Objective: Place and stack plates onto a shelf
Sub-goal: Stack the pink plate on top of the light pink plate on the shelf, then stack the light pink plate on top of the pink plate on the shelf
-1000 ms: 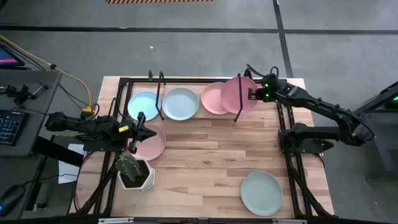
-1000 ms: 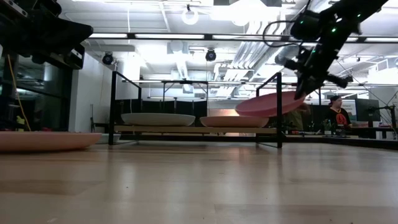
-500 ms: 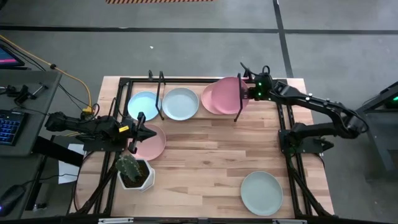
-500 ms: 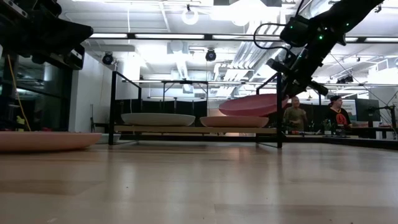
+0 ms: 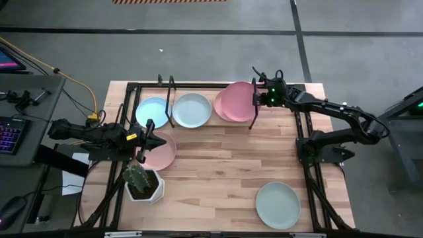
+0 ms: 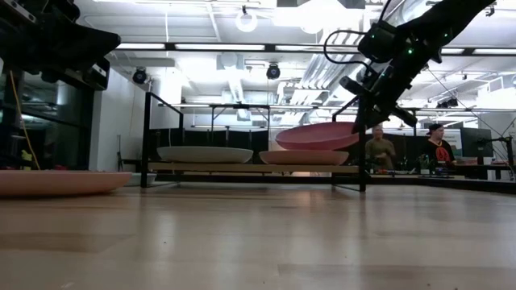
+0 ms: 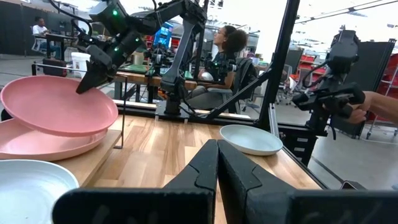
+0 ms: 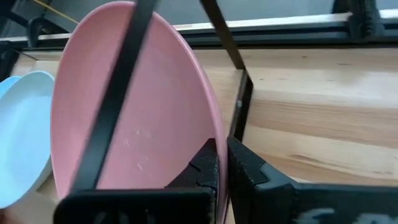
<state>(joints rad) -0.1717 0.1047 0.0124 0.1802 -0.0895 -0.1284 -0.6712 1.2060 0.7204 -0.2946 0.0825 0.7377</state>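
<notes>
My right gripper [image 5: 259,99] is at the shelf's right end, shut on a pink plate [image 5: 238,100]. That plate hovers, slightly tilted, just over a second pink plate [image 6: 305,157] resting on the wood shelf [image 6: 242,167]. A light blue plate [image 5: 152,111] lies on the table left of the shelf, and a pale mint plate [image 5: 192,110] also lies on the shelf. A third pink plate [image 5: 160,153] lies on the table at the left, and my left gripper [image 5: 156,141] waits shut above it. Another mint plate [image 5: 277,205] lies at the near right. My right gripper pinches the pink plate's right-hand rim [image 8: 210,140] between its two fingers, one above and one below. The fingers come from the table's right, slanting down. The plate [image 6: 318,135] is lifted clear, nearly level, its free side a little lower.
A white pot with a cactus [image 5: 142,182] stands near the left gripper. The black tube frame [image 5: 307,132] runs around the table edges. The shelf's thin black bracket [image 5: 253,109] stands right beside the held plate. People [image 7: 227,46] are in the room beyond.
My right gripper moved toward the table's left, carrying the pink plate past the shelf's right bracket until it hangs over the pink plate on the shelf. The plate has levelled out from a steeper tilt. The left arm kept still.
</notes>
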